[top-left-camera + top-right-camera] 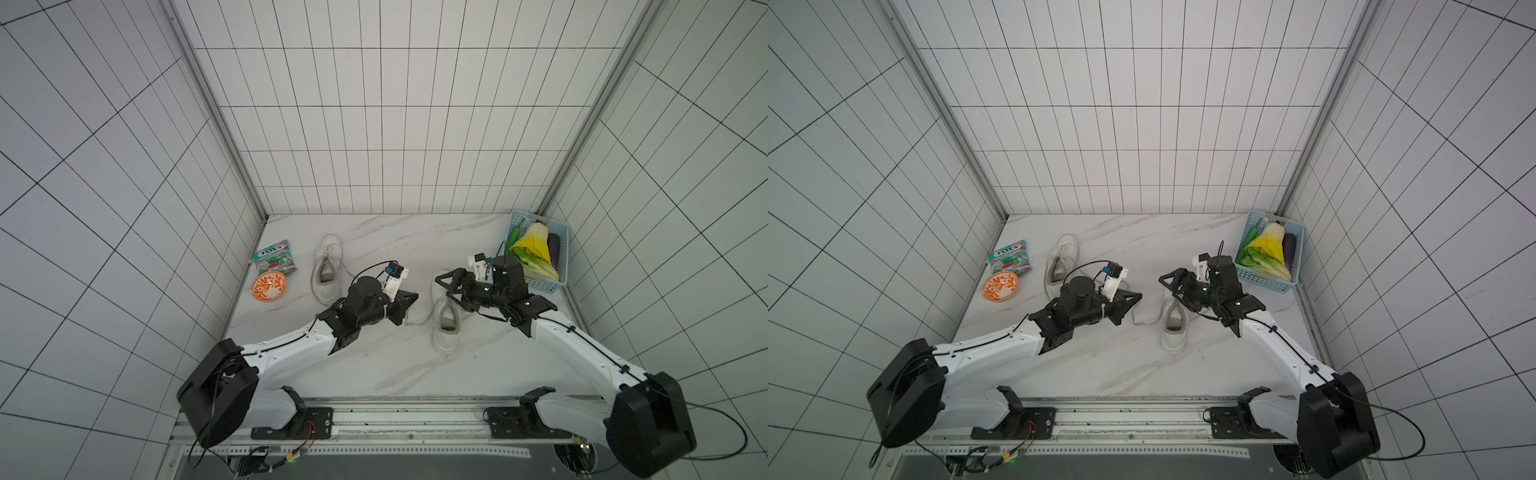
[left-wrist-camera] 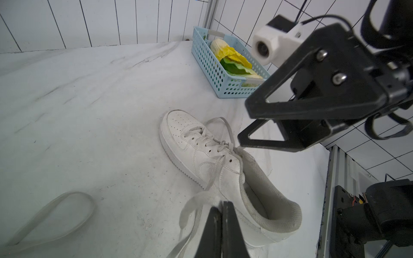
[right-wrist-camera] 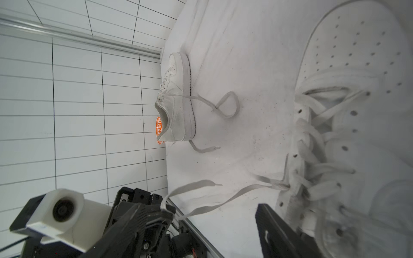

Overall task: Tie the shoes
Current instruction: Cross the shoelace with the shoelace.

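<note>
Two white shoes lie on the marble table. The far one is at the back left, with its laces loose on the table. The near one lies in the middle right, toe pointing away. My left gripper is shut on a grey-white lace of the near shoe, just left of it. My right gripper is open above that shoe's laced front, holding nothing. One of its fingers is beside the eyelets.
A light blue basket of vegetables stands at the back right corner. An orange patterned bowl and a snack packet lie by the left wall. A loose lace loop rests on the table. Tiled walls close three sides.
</note>
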Motion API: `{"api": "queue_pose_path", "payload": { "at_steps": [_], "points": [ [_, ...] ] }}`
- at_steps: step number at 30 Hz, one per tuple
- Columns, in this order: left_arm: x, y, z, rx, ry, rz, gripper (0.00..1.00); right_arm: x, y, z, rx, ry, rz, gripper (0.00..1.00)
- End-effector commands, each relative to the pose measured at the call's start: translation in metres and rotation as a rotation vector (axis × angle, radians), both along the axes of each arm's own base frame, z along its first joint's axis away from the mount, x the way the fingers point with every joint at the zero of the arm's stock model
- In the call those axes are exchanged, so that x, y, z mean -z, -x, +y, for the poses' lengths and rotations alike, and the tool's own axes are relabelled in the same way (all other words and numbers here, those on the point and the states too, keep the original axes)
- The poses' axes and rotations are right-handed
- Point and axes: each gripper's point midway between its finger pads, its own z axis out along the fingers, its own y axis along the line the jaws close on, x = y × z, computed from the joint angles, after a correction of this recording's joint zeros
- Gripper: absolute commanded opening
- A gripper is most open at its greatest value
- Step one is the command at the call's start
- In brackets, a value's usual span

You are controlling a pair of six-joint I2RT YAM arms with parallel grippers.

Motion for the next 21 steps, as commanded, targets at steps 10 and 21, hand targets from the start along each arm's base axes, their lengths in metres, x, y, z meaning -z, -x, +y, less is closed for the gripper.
{"api": "queue_pose_path", "payload": {
  "at_steps": [10, 21],
  "points": [
    [-0.002, 0.005, -0.007, 0.044, 0.048, 0.000, 0.00, 0.008, 0.007, 0.047, 0.083, -0.154, 0.275, 0.83],
    [-0.001, 0.009, -0.005, 0.056, 0.049, -0.012, 0.00, 0.003, 0.018, 0.064, 0.064, -0.203, 0.342, 0.83]
  ]
}}
